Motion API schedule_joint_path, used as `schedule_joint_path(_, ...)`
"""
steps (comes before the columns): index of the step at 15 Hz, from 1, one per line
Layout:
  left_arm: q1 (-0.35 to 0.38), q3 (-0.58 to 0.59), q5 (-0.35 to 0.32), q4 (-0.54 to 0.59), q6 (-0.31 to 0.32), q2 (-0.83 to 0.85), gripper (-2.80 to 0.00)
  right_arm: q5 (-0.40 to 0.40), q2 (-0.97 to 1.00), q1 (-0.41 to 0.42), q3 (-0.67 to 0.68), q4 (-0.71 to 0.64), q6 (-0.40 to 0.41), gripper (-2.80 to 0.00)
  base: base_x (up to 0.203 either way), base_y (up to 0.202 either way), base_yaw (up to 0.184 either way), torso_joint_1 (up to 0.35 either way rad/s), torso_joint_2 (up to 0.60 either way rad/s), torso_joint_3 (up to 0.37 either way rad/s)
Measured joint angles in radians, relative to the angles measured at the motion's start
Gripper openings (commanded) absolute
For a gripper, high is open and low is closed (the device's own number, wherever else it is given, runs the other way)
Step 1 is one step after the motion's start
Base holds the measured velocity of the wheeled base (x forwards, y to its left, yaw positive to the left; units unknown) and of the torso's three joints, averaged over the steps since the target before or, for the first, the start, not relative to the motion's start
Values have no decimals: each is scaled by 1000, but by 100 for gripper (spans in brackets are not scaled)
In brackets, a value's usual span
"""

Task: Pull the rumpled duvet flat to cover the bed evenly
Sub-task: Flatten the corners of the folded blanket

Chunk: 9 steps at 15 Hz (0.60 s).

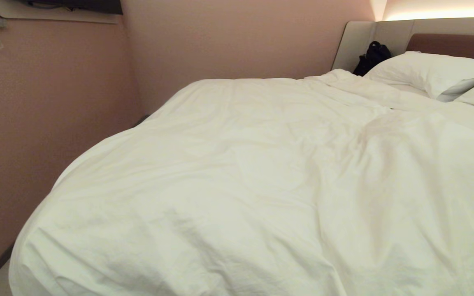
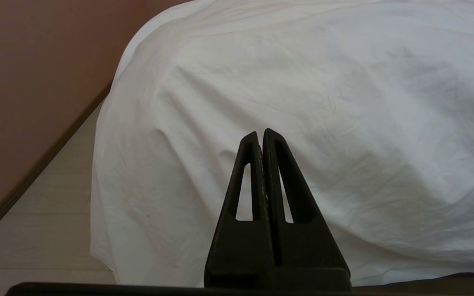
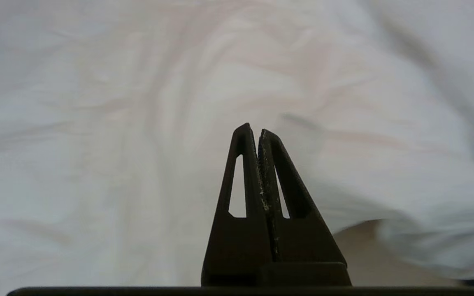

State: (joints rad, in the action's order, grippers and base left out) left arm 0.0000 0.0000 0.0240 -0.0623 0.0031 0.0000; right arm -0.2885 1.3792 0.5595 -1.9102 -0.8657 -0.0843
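The duvet [image 1: 261, 185] fills most of the head view, spread white and creased over the bed [image 1: 455, 43] from the lower left of the frame up toward the upper right. Its near corner hangs rounded over the bed's edge at the lower left, and a raised fold runs through the right half. At the upper right two pillows [image 1: 430, 72] lie against the padded headboard, with a black bag [image 1: 372, 56] tucked in the corner beside them. A pinkish wall [image 1: 56, 102] takes up the left side and the top centre.

Neither arm shows in the head view. In the left wrist view the left gripper [image 2: 261, 133] sits bottom centre, fingers pressed together with nothing between them — the duvet's hanging corner lies beyond it, floor [image 2: 35, 230] at the lower left. In the right wrist view the right gripper [image 3: 252, 128] is likewise pinched closed and empty, blurred white duvet behind it.
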Motion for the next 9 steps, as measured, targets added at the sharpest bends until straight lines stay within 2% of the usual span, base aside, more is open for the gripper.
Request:
schedule_joint_path(5,0,0,0,0,0,0,-280,-141,-15,-286,-22,-180,-301,-280,0,0,0,0,0,0)
schedule_joint_path(7,0,0,0,0,0,0,-280,-178,-25,-342,-21,-276,-374,-280,0,0,0,0,0,0)
schedule_joint_path(9,0,0,0,0,0,0,-280,-180,-29,-356,-5,-359,-391,-280,0,0,0,0,0,0)
